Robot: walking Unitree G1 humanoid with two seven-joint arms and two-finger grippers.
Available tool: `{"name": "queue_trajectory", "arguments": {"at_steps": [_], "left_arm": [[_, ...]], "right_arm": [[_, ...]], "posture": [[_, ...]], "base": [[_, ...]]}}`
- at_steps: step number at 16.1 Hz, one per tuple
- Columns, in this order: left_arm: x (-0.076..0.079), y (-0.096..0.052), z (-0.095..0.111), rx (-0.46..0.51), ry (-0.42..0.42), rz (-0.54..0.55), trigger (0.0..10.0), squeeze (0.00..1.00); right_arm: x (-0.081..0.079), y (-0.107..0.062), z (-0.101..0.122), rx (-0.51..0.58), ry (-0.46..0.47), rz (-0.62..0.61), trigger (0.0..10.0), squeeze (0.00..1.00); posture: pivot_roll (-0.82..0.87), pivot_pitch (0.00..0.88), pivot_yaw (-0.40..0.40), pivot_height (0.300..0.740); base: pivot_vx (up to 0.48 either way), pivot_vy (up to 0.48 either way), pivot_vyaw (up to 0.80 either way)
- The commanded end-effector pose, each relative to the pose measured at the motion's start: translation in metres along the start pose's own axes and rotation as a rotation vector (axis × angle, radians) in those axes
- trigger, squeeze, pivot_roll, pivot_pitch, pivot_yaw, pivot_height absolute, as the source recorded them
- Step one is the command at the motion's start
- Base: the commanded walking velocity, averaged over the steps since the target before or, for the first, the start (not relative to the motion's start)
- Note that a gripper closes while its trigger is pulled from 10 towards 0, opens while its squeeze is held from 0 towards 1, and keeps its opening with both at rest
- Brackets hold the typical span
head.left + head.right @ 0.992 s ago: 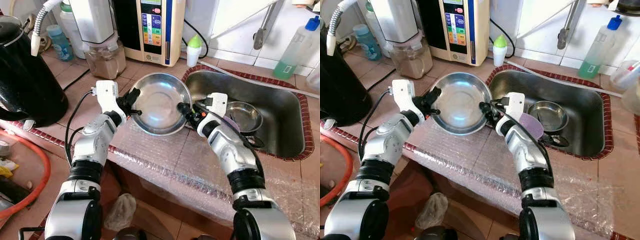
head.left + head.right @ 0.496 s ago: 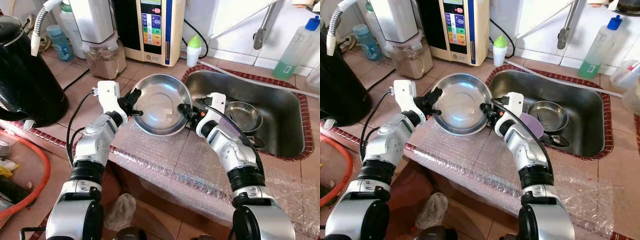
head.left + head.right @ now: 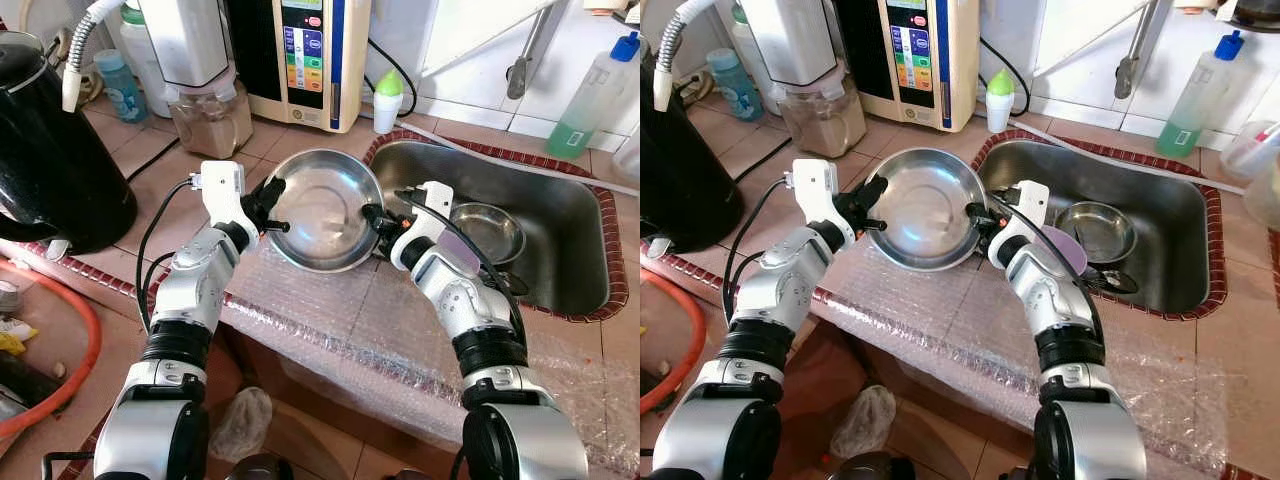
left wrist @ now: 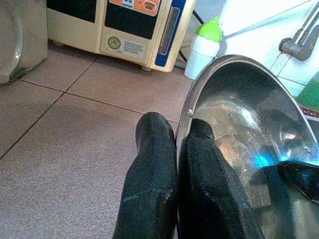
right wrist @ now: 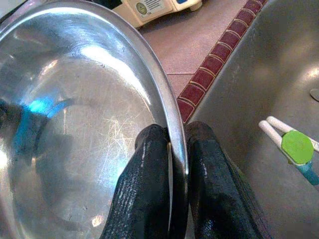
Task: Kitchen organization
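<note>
Two grippers share one load. Steel bowl (image 3: 322, 208) is held tilted above the tiled counter (image 3: 160, 170), sink (image 3: 560, 240) at its 3 o'clock. Left gripper (image 3: 268, 212) pinches the rim at 9 o'clock; right gripper (image 3: 376, 222) pinches it at 3 o'clock, one finger each side of the rim. Judgement: move both wrists together, same speed, same tilt; any twist could slip the thin rim. Small bowl (image 3: 488, 232) lies in the sink.
</note>
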State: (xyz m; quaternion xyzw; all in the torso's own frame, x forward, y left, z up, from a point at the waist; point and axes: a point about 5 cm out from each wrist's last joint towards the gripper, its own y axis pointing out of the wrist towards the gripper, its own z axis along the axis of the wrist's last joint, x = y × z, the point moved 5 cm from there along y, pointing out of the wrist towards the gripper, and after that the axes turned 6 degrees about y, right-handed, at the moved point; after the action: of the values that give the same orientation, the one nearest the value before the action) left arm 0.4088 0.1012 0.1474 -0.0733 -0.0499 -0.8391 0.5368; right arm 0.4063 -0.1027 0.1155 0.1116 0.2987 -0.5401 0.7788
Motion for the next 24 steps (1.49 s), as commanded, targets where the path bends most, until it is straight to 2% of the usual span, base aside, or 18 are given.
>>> {"name": "queue_trajectory", "arguments": {"at_steps": [1, 5, 6, 10, 12, 14, 16, 18, 19, 20, 21, 22, 24], "left_arm": [[0.000, 0.001, 0.029, 0.100, 0.039, -0.012, 10.0, 0.00], [0.000, 0.001, 0.029, 0.091, 0.063, -0.013, 10.0, 0.00], [0.002, 0.001, 0.028, 0.088, 0.057, -0.028, 10.0, 1.00], [0.006, 0.001, 0.028, 0.083, 0.137, -0.030, 10.0, 1.00], [0.003, 0.001, 0.027, 0.081, 0.146, -0.018, 10.0, 1.00], [0.004, -0.002, 0.022, 0.065, 0.158, -0.025, 10.0, 1.00], [0.008, -0.006, 0.011, 0.036, 0.189, -0.046, 10.0, 1.00], [0.016, -0.012, -0.004, -0.007, 0.234, -0.095, 10.0, 1.00], [0.021, -0.016, -0.013, -0.033, 0.266, -0.126, 10.0, 1.00], [0.024, -0.020, -0.022, -0.054, 0.314, -0.139, 10.0, 1.00], [0.028, -0.022, -0.028, -0.068, 0.344, -0.151, 10.0, 1.00], [0.030, -0.023, -0.030, -0.070, 0.349, -0.156, 10.0, 1.00], [0.036, -0.025, -0.033, -0.073, 0.356, -0.170, 10.0, 1.00]], "right_arm": [[0.031, -0.007, 0.003, 0.013, 0.044, -0.139, 0.0, 0.00], [0.037, -0.006, 0.010, 0.045, 0.077, -0.178, 0.0, 0.00], [0.039, -0.006, 0.018, 0.086, 0.088, -0.202, 0.0, 0.00], [0.053, -0.011, 0.048, 0.248, 0.108, -0.308, 0.0, 0.00], [0.059, -0.014, 0.058, 0.297, 0.092, -0.351, 0.0, 0.00], [0.085, -0.031, 0.075, 0.377, -0.022, -0.566, 0.0, 0.00], [0.110, -0.046, 0.073, 0.361, -0.069, -0.735, 0.0, 0.00], [0.125, -0.057, 0.072, 0.366, -0.068, -0.824, 0.0, 0.00], [0.130, -0.060, 0.069, 0.359, -0.061, -0.850, 1.9, 0.00], [0.133, -0.062, 0.063, 0.348, -0.054, -0.866, 4.4, 0.00], [0.135, -0.062, 0.056, 0.335, -0.042, -0.869, 10.0, 0.91], [0.136, -0.062, 0.053, 0.329, -0.038, -0.868, 10.0, 1.00], [0.138, -0.063, 0.047, 0.316, -0.030, -0.889, 10.0, 1.00]], "posture": [[-0.04, 0.000, 0.057, 0.740], [-0.03, 0.000, 0.055, 0.740], [-0.03, 0.000, 0.054, 0.740], [-0.03, 0.000, 0.054, 0.740], [-0.03, 0.000, 0.054, 0.740], [-0.03, 0.000, 0.055, 0.740], [-0.03, 0.000, 0.055, 0.740], [-0.03, 0.000, 0.055, 0.740], [-0.03, 0.000, 0.055, 0.740], [-0.03, 0.000, 0.055, 0.740], [-0.03, 0.000, 0.055, 0.740], [-0.03, 0.000, 0.055, 0.740], [-0.03, 0.000, 0.055, 0.740]], "base": [[0.000, 0.000, 0.00], [0.000, 0.000, 0.00], [0.000, 0.000, 0.00], [0.000, 0.000, 0.00], [0.000, 0.000, 0.00], [0.000, 0.000, 0.00], [0.000, 0.000, 0.00], [0.000, 0.000, 0.00], [0.000, 0.000, 0.00], [0.000, 0.000, 0.00], [0.000, 0.000, 0.00], [0.000, 0.000, 0.00], [0.000, 0.000, 0.00]]}}
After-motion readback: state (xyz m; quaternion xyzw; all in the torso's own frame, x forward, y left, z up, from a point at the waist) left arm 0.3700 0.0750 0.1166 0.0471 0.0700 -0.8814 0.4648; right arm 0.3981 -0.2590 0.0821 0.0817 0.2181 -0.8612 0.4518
